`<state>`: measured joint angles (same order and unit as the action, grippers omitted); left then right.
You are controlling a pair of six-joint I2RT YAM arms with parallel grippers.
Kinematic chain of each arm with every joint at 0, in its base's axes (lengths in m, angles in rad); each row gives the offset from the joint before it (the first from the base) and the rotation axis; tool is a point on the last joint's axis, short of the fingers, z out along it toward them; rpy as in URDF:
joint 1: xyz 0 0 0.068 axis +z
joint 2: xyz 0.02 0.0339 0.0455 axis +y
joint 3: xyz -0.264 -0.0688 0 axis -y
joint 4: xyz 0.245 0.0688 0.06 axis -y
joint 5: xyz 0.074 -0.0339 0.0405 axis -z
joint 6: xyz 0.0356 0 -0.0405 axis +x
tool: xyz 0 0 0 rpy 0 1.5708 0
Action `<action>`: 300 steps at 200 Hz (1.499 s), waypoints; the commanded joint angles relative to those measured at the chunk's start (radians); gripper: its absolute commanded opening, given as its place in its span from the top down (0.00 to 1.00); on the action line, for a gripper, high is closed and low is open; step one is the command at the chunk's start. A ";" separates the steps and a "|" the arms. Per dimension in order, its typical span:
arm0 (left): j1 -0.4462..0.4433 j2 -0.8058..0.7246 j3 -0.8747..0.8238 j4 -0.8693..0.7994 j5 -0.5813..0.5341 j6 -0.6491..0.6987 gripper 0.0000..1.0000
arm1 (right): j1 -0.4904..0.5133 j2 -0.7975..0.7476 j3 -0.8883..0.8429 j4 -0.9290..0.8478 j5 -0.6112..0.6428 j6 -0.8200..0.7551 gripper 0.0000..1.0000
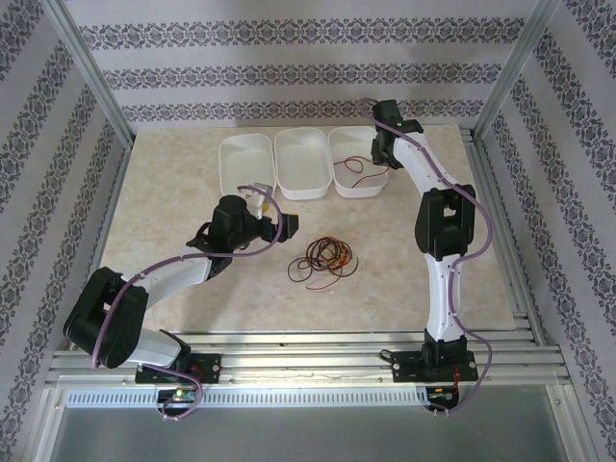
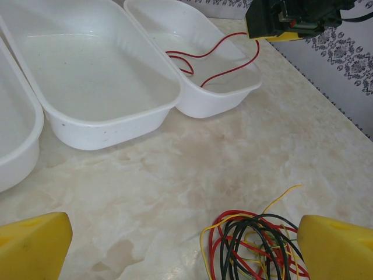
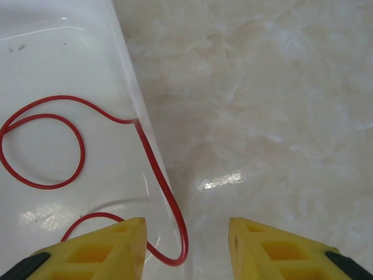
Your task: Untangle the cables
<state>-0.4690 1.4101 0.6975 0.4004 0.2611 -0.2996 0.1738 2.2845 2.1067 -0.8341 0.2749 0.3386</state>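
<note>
Sorting appears intended: one red cable (image 3: pixel 152 158) is laid across the rim of the end tray (image 3: pixel 122 70) under the closing right hand (image 3: pixel 186 245); the tangle (image 2: pixel 256 248) is seen on the counter (image 2: pixel 175 175) beside the released left hand (image 2: pixel 186 248).

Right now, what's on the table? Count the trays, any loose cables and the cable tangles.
White trays: 3
Loose red cable, in the rightmost tray: 1
Tangled bundle of red, black and yellow cables: 1
Total: 5
</note>
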 commanded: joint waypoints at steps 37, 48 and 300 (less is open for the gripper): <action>0.010 0.011 0.007 0.003 0.003 -0.020 0.01 | -0.003 0.089 0.097 -0.011 -0.051 0.012 0.65; 0.011 0.012 0.009 0.004 0.004 -0.021 0.01 | -0.002 0.096 0.102 -0.010 -0.050 0.013 0.69; 0.011 0.077 0.054 0.009 -0.010 -0.074 0.01 | 0.076 -0.014 0.034 -0.041 -0.108 -0.017 0.72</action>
<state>-0.4690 1.4807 0.7113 0.4030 0.2836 -0.3347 0.2314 2.4092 2.1937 -0.8513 0.1406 0.3470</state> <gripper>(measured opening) 0.993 0.211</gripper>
